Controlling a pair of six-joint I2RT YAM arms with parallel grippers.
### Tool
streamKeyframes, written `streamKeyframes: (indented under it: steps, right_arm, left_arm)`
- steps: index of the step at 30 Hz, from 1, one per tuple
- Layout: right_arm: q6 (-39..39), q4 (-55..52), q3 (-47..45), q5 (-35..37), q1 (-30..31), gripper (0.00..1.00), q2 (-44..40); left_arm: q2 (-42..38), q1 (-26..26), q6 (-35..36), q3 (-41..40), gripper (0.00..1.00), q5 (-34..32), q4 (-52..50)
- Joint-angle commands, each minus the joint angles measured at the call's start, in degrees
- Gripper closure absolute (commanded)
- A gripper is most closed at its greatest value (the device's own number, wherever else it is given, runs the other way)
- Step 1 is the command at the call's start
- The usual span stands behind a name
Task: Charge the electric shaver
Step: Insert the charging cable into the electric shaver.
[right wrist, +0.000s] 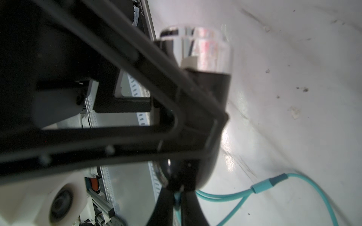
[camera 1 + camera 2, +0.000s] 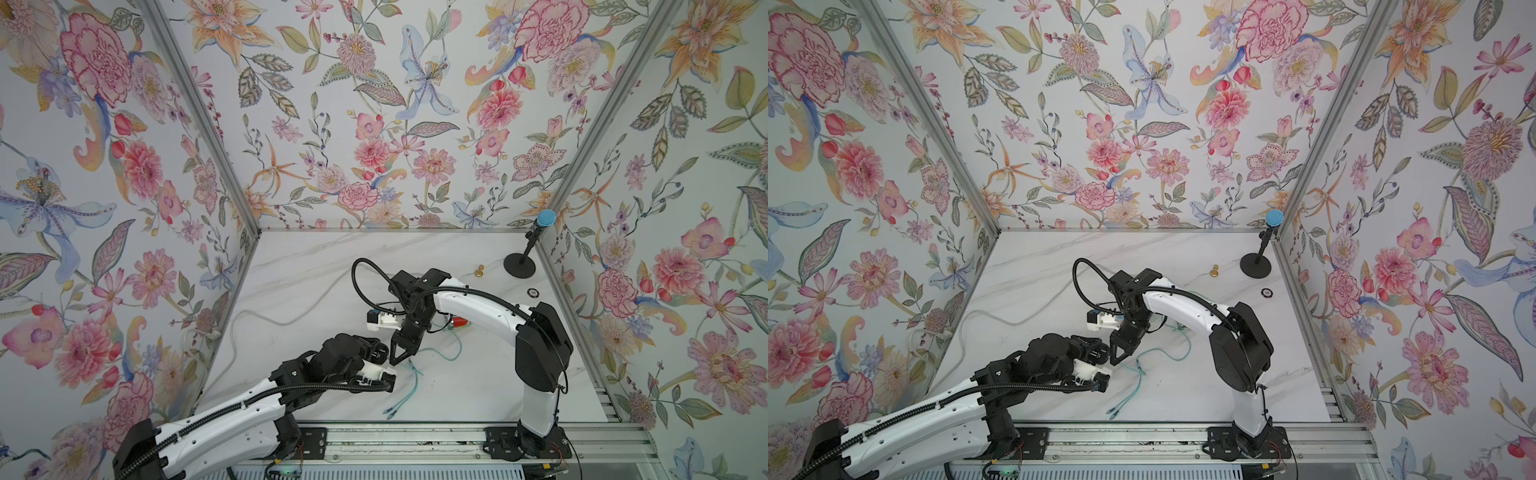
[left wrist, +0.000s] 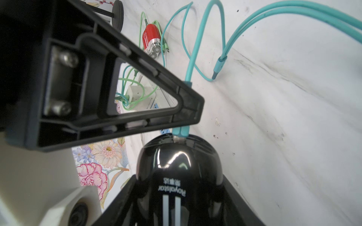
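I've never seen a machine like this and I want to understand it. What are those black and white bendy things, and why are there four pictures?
Those are two robot arms fixed at the front of a white marble-look table. Two pictures look down from two cameras overhead. The two close-ups come from little cameras on the arms' wrists. The left arm's fingers, which pinch things, hold a shiny black electric shaver. The right arm's fingers are pinched shut on the plug of a teal charging cable, right at the shaver's end. I can't tell if it is fully in. Also on the table are a red shaver, a small brass piece and a black stand with a blue top.
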Motion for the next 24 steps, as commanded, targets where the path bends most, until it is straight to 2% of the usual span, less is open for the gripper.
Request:
streamKeyframes:
  steps: [1,17,24]
  right_arm:
    - [-2.7,7.7,4.0,-1.2,-0.7,1.00,2.0]
    - [-6.2,7.4,10.3,-3.1,-1.7,1.00,6.7]
    - [-5.9,7.5,9.1,-2.5,-2.0,1.00,5.0]
  left_arm:
    - [-0.5,-3.1,-2.0,-0.1,1.00,9.0,8.0]
    - [0.3,-4.8,-4.2,-2.4,1.00,11.8,14.7]
    - [0.2,-4.8,-6.9,-4.7,1.00,9.4,15.8]
